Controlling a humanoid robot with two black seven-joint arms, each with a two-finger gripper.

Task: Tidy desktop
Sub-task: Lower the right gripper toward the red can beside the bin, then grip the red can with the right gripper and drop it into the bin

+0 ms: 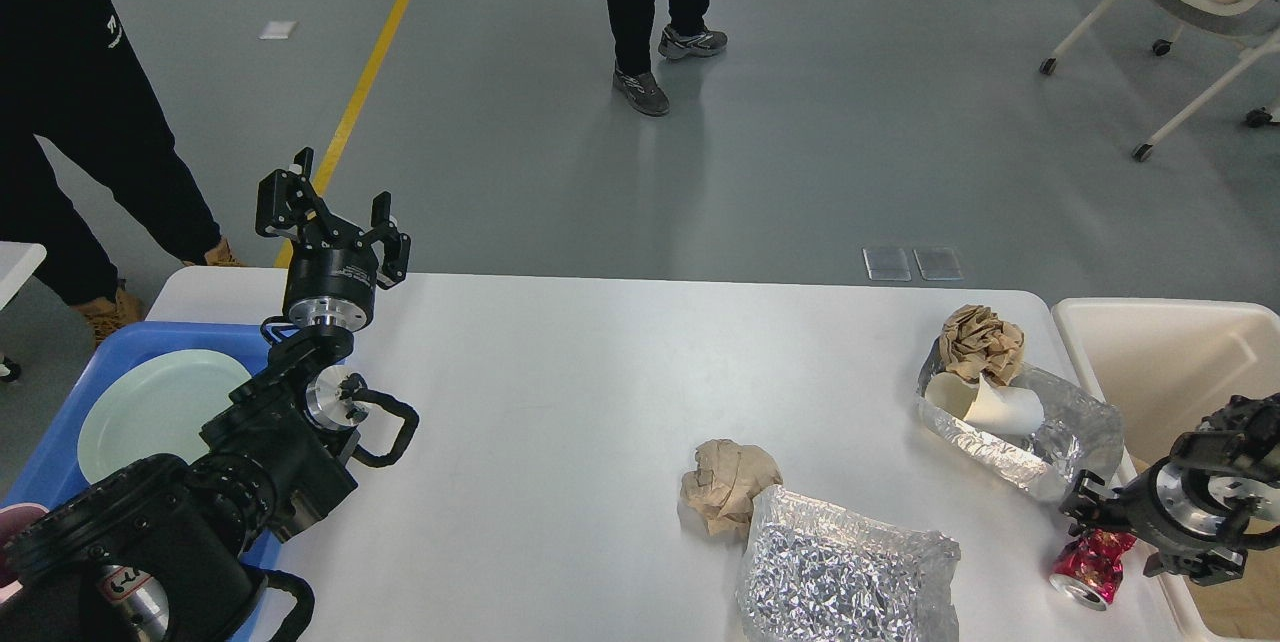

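White tabletop (560, 402) spread across lower view, carrying crumpled brown paper (728, 482) touching a foil bag (845, 577), plus a foil tray (1030, 432) holding a paper cup (990, 404) and another paper wad (980, 340). Left hand (330, 214) raised over far left edge near blue tray (75, 422) with pale plate (150, 412), fingers apart, empty. Right hand (1100, 517) at crushed red can (1088, 567) by cream bin (1160, 342); grip state impossible to tell.
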